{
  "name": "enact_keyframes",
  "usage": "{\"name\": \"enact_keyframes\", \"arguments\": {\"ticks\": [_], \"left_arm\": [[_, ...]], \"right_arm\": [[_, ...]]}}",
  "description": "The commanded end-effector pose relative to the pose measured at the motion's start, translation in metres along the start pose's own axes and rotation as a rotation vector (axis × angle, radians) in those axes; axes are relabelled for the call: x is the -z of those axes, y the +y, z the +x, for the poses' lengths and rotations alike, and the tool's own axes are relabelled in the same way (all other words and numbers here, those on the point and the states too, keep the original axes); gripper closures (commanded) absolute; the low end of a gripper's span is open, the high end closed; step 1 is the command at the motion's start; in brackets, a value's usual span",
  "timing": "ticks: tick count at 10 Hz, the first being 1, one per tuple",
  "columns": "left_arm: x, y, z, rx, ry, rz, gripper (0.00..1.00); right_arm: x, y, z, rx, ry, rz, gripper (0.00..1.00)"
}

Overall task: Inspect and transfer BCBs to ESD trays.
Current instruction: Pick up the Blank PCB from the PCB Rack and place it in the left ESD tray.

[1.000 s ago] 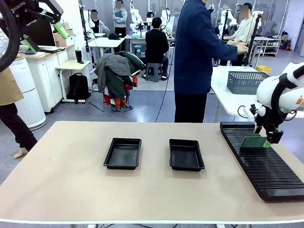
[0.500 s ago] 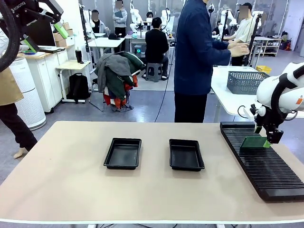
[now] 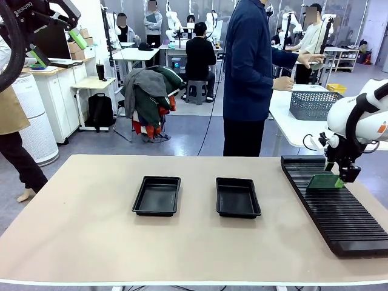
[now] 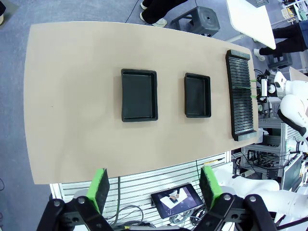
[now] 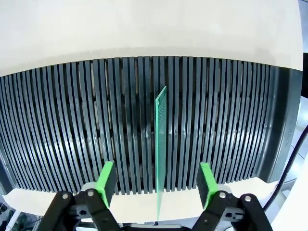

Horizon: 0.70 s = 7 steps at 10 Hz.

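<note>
Right gripper [image 5: 156,173] is down over the slotted rack [image 3: 339,218], which runs along the 3 o'clock side of the table [image 3: 79,230] in your front view. Its jaws are apart and straddle one BCB [image 5: 161,120]. The board stands on edge in a slot, centred between the green pads [image 5: 106,180], with a visible gap on each side. No contact there, so it has hold of nothing. In the front view that board sits toward the rack's 12 o'clock end.

Left gripper [image 4: 154,185] is spread wide with nothing between the fingers. Its wrist view looks straight down on the whole tabletop. In your front view it sits high at 10 o'clock, well clear of the table.

ESD trays: the left tray [image 3: 157,196] and right tray [image 3: 237,197] lie side by side mid-table with a gap between them, black floors in plain sight. The right tray is at 9 o'clock from the rack, well apart from it.

A person [image 3: 248,73] in a dark blue coat stands at the table's 12 o'clock edge, turned toward 3 o'clock. One hand [image 3: 282,83] is near a grey basket [image 3: 315,104] on another table behind.
</note>
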<state>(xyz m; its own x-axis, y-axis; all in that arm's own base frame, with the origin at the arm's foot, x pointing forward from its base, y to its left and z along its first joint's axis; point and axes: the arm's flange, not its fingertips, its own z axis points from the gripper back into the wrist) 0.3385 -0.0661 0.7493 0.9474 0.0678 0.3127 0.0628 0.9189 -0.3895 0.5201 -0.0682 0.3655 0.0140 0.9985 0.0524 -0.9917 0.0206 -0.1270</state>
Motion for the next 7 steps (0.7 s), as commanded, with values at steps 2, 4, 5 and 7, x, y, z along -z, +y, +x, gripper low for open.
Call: {"name": "enact_keyframes", "arguments": {"ticks": [2, 4, 5, 7], "left_arm": [[0.0013, 0.0007, -0.0003, -0.002, 0.001, -0.002, 0.00], [0.0013, 0.0007, -0.0003, -0.002, 0.001, -0.002, 0.00], [0.0013, 0.0007, -0.0003, -0.002, 0.001, -0.002, 0.00], [0.0013, 0.0007, -0.0003, -0.002, 0.001, -0.002, 0.00]], "right_arm": [[-0.0002, 0.0104, -0.0019, -0.029, -0.012, -0.013, 0.29], [0.0002, 0.0107, -0.0005, -0.033, -0.018, -0.012, 0.42], [-0.0003, 0.0105, 0.0005, -0.035, -0.019, -0.014, 0.49], [-0.0012, 0.0105, 0.0002, -0.032, -0.015, -0.012, 0.62]]}}
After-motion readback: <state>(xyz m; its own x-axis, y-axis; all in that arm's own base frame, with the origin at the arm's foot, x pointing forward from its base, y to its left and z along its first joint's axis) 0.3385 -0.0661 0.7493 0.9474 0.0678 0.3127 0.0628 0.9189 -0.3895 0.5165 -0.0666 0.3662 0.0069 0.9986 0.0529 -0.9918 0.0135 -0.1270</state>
